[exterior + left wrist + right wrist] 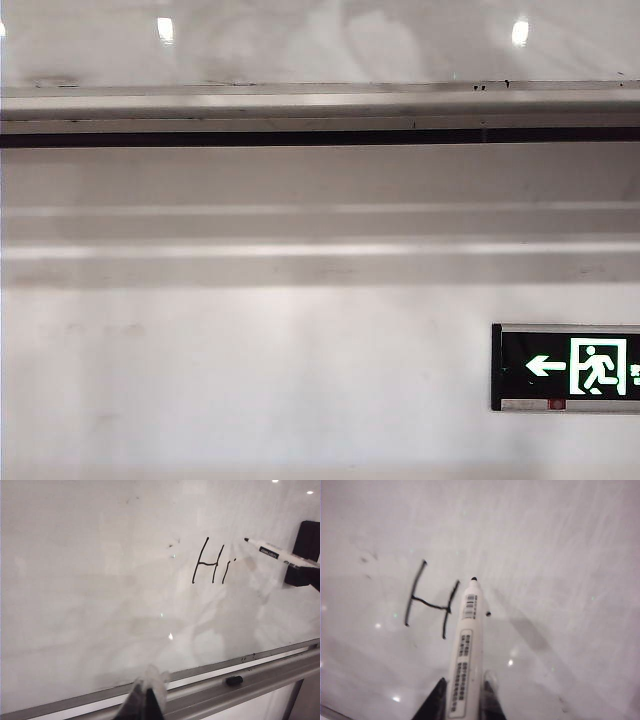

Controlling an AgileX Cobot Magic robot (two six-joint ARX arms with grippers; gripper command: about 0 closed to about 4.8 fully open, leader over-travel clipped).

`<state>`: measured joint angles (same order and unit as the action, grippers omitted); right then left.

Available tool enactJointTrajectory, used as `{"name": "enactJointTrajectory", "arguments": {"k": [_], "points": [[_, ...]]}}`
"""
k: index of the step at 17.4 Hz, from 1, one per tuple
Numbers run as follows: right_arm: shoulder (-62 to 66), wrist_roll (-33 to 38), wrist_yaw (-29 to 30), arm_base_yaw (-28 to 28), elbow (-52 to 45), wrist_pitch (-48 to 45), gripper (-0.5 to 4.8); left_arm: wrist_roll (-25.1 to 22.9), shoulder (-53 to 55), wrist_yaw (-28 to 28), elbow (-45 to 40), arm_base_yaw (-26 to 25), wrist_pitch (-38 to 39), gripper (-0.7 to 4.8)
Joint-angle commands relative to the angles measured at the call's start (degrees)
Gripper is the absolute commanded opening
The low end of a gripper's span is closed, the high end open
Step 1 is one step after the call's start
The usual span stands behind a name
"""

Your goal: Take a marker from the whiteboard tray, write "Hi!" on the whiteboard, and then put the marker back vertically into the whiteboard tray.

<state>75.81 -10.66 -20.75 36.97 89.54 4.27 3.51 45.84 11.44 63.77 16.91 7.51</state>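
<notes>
The whiteboard bears a black "Hi". My right gripper is shut on the marker, a white barrel with its black tip bare. The tip is just right of the "i" and slightly above it; contact with the board cannot be told. In the right wrist view the marker sticks out between the fingers of my right gripper, and its tip is beside the "H". My left gripper hangs shut before the whiteboard tray, holding nothing. No gripper shows in the exterior view.
A small black cap-like piece lies in the tray, to the right of my left gripper. The exterior view shows the whiteboard, the tray, the matte wall and a green exit sign.
</notes>
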Motion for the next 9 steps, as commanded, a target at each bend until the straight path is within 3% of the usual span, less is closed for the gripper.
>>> {"name": "enactJointTrajectory", "arguments": {"k": [1, 9], "points": [[0.8, -0.4, 0.1, -0.1, 0.0, -1.1, -0.01, 0.2, -0.4, 0.4, 0.4, 0.0, -0.7, -0.06], [2.2, -0.3, -2.5, -0.6, 0.0, -1.6, -0.01, 0.2, -0.5, 0.4, 0.4, 0.0, -0.7, -0.06]]}}
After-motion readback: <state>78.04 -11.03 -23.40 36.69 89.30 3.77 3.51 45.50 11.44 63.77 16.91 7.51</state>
